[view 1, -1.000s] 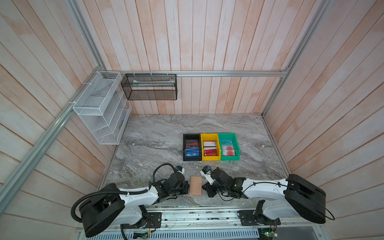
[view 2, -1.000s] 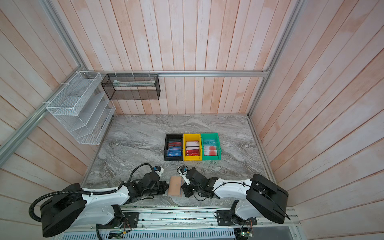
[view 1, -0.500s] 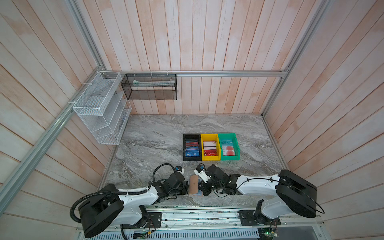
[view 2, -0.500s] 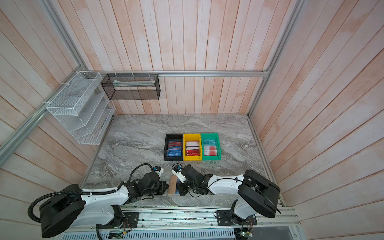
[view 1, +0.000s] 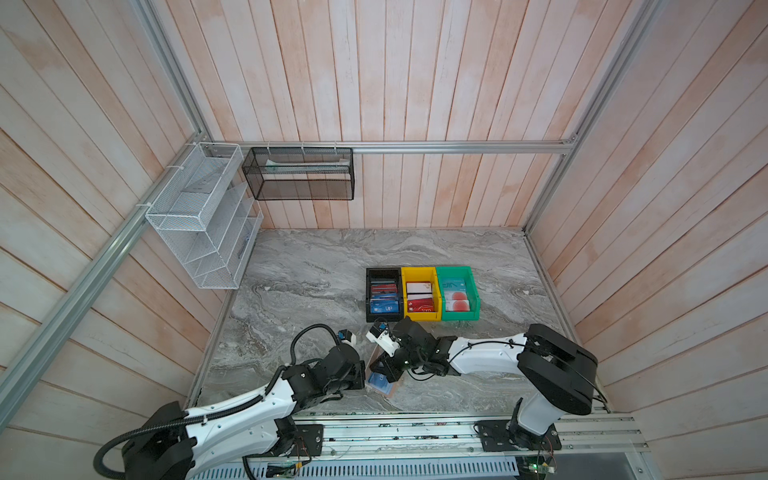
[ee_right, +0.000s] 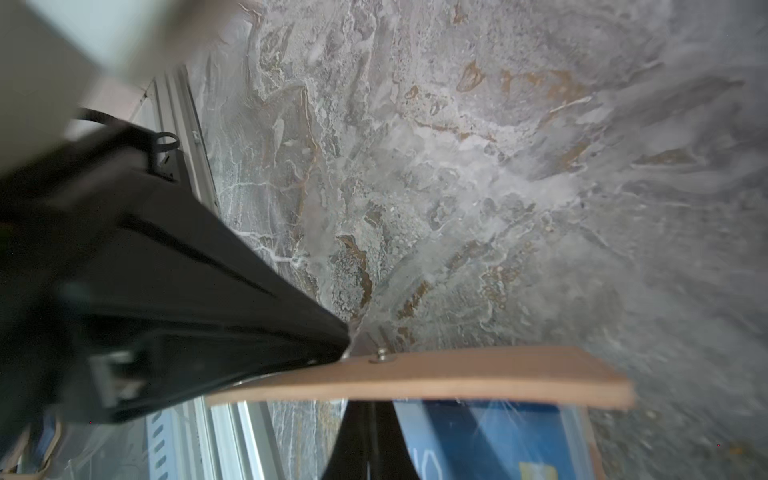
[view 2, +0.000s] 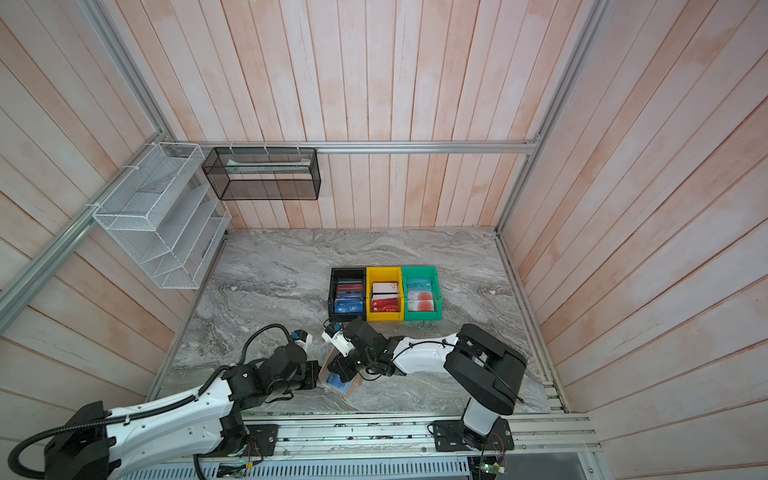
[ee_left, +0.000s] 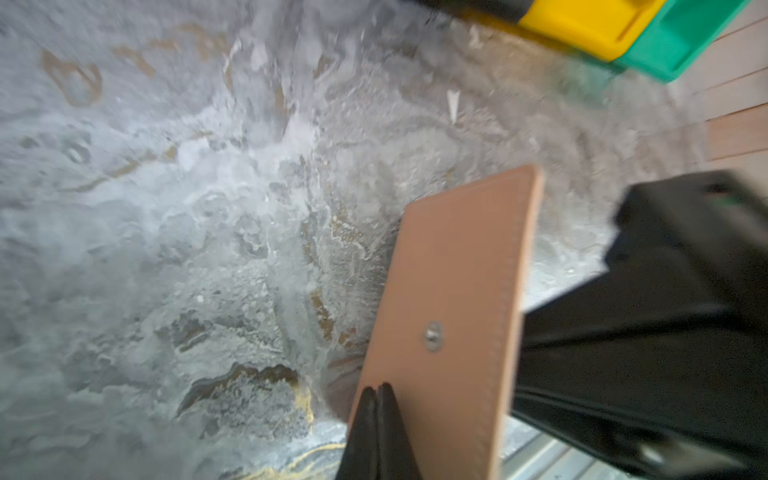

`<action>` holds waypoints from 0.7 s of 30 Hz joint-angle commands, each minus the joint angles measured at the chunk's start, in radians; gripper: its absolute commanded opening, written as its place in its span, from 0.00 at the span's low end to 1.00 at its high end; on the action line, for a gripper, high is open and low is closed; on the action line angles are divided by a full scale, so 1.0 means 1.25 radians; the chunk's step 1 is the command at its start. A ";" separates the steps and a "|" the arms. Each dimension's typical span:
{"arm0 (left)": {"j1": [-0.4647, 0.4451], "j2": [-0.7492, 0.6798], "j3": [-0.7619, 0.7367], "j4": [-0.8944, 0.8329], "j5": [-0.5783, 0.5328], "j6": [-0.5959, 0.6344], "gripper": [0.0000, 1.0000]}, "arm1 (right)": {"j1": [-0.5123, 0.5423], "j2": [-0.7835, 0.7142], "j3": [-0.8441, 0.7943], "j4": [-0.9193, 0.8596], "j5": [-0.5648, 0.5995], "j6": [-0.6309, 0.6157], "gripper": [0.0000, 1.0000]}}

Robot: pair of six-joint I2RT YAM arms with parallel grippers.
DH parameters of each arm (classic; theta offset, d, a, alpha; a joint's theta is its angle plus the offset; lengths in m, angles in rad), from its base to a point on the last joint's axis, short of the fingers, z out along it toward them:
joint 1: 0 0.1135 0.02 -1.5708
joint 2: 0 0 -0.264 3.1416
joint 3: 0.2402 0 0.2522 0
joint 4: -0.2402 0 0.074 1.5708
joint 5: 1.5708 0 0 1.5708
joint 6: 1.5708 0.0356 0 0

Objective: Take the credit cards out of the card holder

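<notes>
Left gripper [ee_left: 376, 399] first: its black fingertips [ee_left: 363, 419] are squeezed flat together with nothing between them. The tip leans on the outer face of the tan leather-look card holder [ee_left: 453, 291], close to the cover's long edge and near the little silver snap stud [ee_left: 433, 334]. That cover is tilted up off the table, so the holder sits partly open.

In both top views we find the holder at 6 o'clock on the grey marble tabletop [view 1: 332, 270], sandwiched between the two grippers: the left one at its 9 o'clock, the right one at its 2 o'clock.

Right gripper [ee_right: 369, 415]: fingers also pressed together, poking in under the lifted cover and meeting its inner side. We can't tell if it's pinching anything. Just beside it a blue credit card [ee_right: 490, 440] lies under a clear plastic sleeve.

Room-wise, the silver aluminium front rail [view 1: 415, 419] runs near the holder's 6 o'clock. The black plastic bin [view 1: 368, 291], yellow plastic bin [view 1: 417, 271] and green plastic bin [view 1: 457, 270], with loose credit cards [view 1: 384, 307] inside, sit at its 12 to 1 o'clock, near the right wrist. From 9 to 11 o'clock, beyond the left arm and its cable, it's bare marble out to the wall.
</notes>
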 commanded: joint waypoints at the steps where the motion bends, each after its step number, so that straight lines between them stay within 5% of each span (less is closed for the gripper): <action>1: 0.003 -0.098 0.018 -0.092 -0.032 -0.027 0.00 | 0.006 0.038 0.022 -0.001 -0.015 0.003 0.00; 6: 0.002 -0.203 -0.010 -0.057 -0.006 -0.038 0.00 | 0.005 0.064 0.033 -0.015 -0.004 0.007 0.00; 21: 0.002 -0.204 -0.024 -0.006 0.015 -0.045 0.00 | -0.003 0.088 0.136 -0.081 0.021 -0.030 0.00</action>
